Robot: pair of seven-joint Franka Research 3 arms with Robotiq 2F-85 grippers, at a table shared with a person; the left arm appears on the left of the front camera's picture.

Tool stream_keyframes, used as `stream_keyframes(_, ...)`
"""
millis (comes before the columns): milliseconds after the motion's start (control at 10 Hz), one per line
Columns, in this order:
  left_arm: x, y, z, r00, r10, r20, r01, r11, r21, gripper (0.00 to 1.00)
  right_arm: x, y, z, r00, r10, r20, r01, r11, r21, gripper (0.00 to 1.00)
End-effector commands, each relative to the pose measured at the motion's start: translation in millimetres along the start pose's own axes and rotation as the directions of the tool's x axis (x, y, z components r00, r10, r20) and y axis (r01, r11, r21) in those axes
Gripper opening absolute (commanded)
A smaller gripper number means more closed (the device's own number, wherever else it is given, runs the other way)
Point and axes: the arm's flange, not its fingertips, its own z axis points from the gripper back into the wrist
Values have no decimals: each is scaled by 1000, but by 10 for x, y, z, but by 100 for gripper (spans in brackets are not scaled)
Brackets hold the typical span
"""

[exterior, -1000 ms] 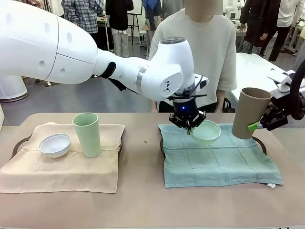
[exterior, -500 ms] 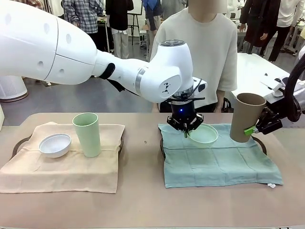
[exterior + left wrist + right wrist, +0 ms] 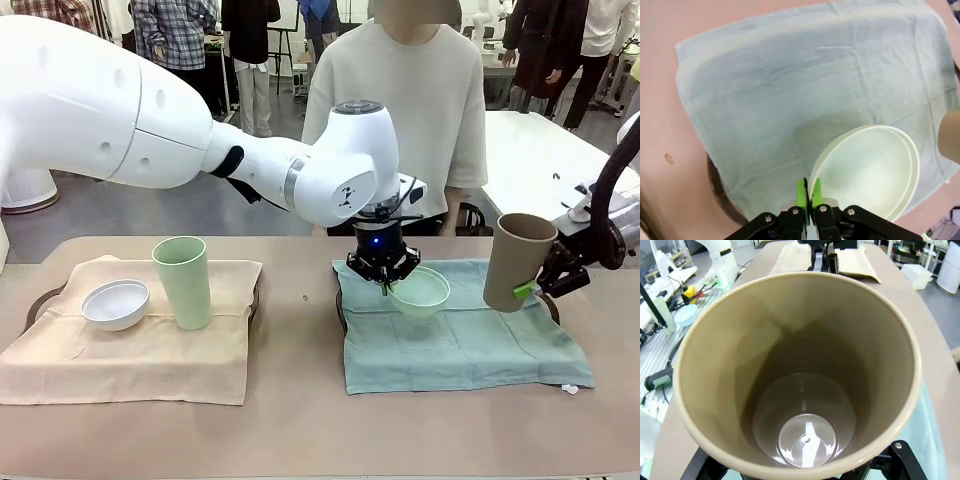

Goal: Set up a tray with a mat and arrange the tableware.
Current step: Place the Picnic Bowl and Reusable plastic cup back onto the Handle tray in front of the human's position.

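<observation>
Across the tan desk (image 3: 300, 400) I see a person (image 3: 410, 100) in a pale shirt standing at the far side. On my left lies a beige mat (image 3: 130, 350) carrying the tall pale-green tumbler (image 3: 182, 282), upright, with the small white bowl (image 3: 116, 303) just beside it. On my right a blue-green mat (image 3: 460, 345) covers a dark tray (image 3: 340, 312). My left gripper (image 3: 386, 285) has its jaws clamped on the near rim of the small mint-green bowl (image 3: 420, 291), which tilts above that mat; the wrist camera shows the green pads (image 3: 801, 192) pinching the rim. My right gripper (image 3: 530, 290) holds the tall tan-brown tumbler (image 3: 517, 260) by its side at the mat's right edge, jaws closed on its wall, mouth up.
</observation>
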Motion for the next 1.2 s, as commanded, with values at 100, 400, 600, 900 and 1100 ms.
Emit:
stream_keyframes(100, -43, 22, -62, 999, 32, 21, -31, 999, -21, 4, -148, -124, -159, 1000, 20, 15, -20, 1000, 18, 81)
stream_keyframes(400, -22, 35, -134, 1000, 23, 18, -23, 1000, -4, 4, -212, -185, -317, 999, 53, 0, -53, 998, 35, 81)
stream_keyframes(600, -1, 48, -200, 1000, 18, 22, -18, 1000, -5, 4, -259, -225, -361, 998, 58, -2, -58, 997, 47, 81)
stream_keyframes(900, 35, 64, -275, 999, 25, 31, -25, 1000, 3, 4, -301, -248, -357, 997, 71, 13, -72, 996, 55, 81)
stream_keyframes(1100, 42, 75, -300, 999, 26, 26, -26, 1000, 10, 4, -318, -248, -344, 997, 73, 9, -73, 996, 58, 81)
